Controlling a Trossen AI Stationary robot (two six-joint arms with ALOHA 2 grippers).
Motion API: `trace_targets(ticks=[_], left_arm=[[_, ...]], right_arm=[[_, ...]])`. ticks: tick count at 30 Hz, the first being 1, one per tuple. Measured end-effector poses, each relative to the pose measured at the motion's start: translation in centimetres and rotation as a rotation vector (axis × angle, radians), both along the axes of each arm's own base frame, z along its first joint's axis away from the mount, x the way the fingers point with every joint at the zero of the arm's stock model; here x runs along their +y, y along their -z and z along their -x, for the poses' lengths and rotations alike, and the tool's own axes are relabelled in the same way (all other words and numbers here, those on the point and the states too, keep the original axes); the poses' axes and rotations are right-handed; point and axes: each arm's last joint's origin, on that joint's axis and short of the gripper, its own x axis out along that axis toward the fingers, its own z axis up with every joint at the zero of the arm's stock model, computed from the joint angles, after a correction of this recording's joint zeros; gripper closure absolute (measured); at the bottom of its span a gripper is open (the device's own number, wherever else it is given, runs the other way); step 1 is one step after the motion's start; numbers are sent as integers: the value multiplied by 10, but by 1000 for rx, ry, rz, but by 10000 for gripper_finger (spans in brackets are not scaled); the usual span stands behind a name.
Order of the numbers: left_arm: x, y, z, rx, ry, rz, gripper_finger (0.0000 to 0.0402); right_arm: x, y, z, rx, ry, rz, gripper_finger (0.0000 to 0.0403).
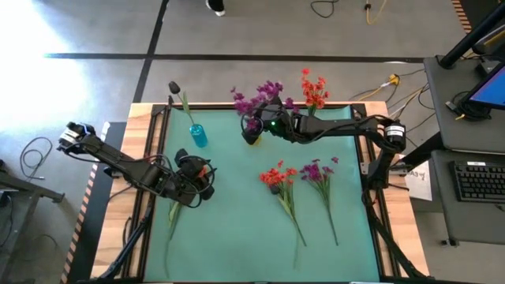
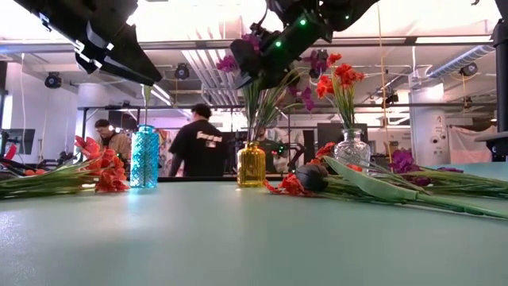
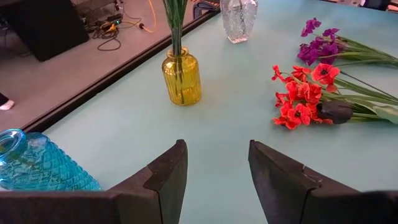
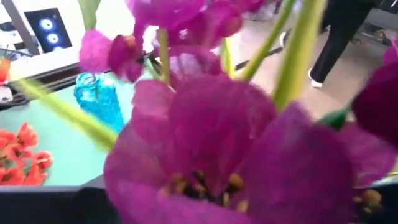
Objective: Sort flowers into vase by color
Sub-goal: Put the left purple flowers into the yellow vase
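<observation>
no text, label or number can be read; the print on a person's dark shirt is illegible.

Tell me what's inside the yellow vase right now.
The yellow vase holds green stems topped with purple flowers. The right gripper hangs just above it among the blooms. How many stems are in it, and their lower ends behind the tinted glass, can't be made out.
</observation>
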Motion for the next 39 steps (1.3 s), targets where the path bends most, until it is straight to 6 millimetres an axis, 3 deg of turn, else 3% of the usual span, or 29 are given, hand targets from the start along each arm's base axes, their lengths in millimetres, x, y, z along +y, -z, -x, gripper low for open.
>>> trace_targets(ticks=[10,20,31,39], left_arm=[[0,0,0,-2,-1,2,244],[1,-1,0,-1,-7,6,244],[-4,-51,-11,-108,-2,57,244],[-8,-70,-14,-137,55,131,244]], right_arm=[[16,-14,9,26,-33,-8,81],[28,-28,25,45,-38,-64,45],[41,-64,51,-46,-47,-85,44],[68,-101,89,-127,-81,-144,44]])
